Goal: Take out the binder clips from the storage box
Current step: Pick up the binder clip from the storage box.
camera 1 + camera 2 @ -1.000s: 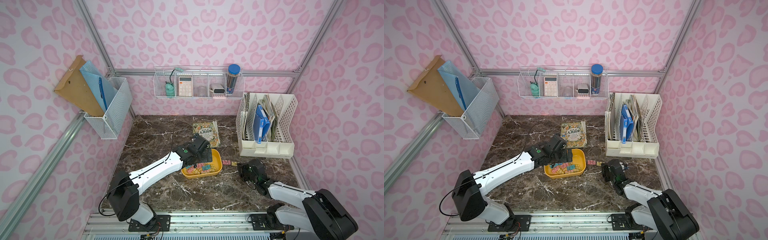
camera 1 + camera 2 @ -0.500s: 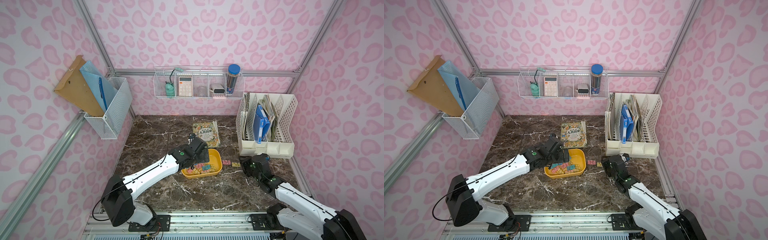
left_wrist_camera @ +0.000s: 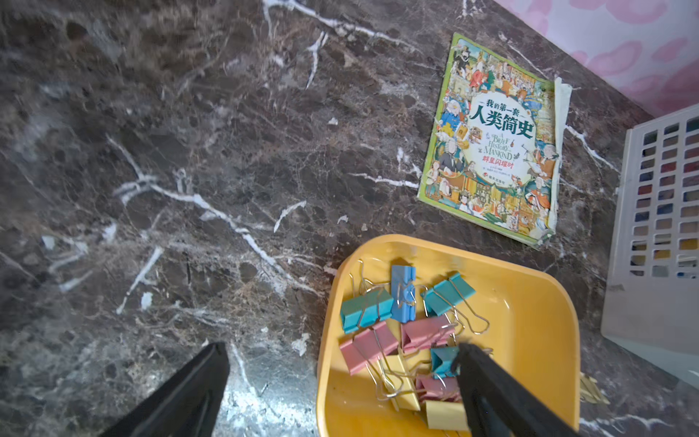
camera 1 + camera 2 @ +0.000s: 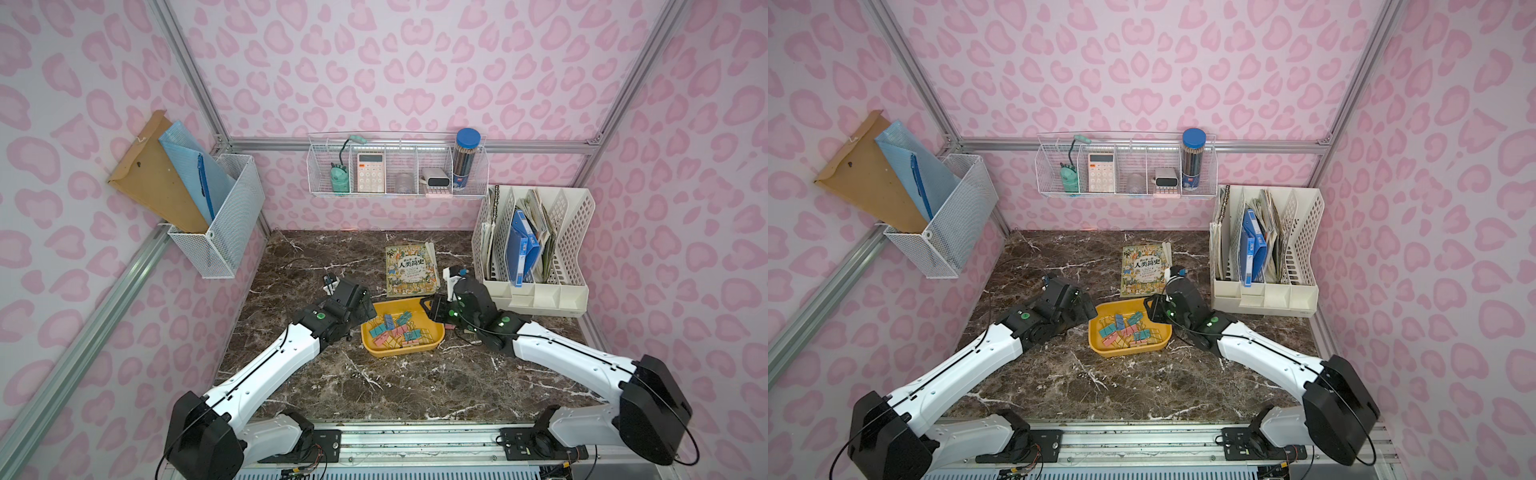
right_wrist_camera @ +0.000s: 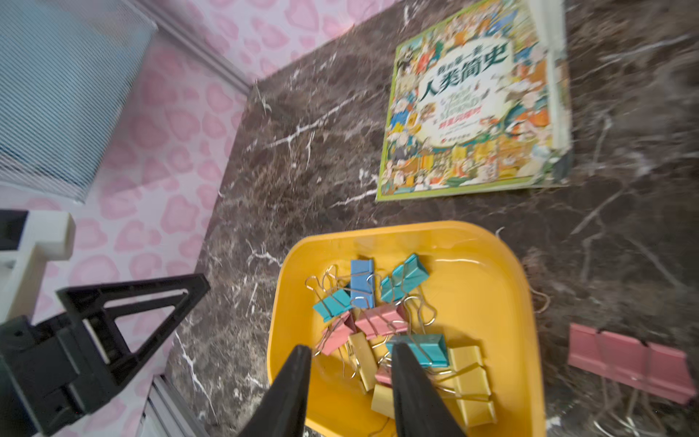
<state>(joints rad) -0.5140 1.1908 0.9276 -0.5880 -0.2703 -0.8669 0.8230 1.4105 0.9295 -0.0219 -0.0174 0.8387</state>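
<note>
Lying tangled in the yellow storage box (image 3: 529,321), pastel binder clips (image 3: 427,333) overlap.

Bare marble tabletop (image 4: 395,386) near-side of storage box (image 4: 390,353); book (image 4: 411,270) just behind, file organizer (image 4: 536,297) rt-rear.

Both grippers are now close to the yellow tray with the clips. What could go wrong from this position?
1. The clips lie in a heap with their wire handles crossed, so lifting one could drag neighbours along.
2. The open left gripper straddles the wall of the tray; closing there could pinch the wall and shift the tray.
3. The right gripper hangs over the same heap, so the two grippers might bump.
</note>
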